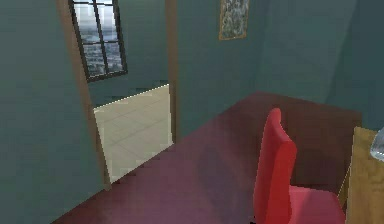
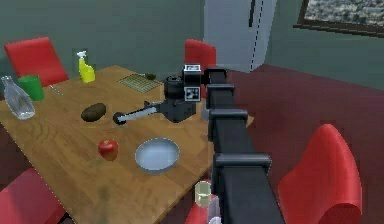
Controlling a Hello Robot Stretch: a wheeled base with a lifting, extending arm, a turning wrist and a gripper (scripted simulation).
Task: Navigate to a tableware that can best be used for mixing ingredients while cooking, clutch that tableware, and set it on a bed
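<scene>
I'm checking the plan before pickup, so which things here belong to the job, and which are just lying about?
For the job: bowl, end effector.

Lying about: apple, spray bottle, green cup, glass bottle, brown lump, board, chairs, fridge.

No writing can be read; the white squares [image 2: 192,71] on the arm [image 2: 232,135] bear only black marks.
</scene>
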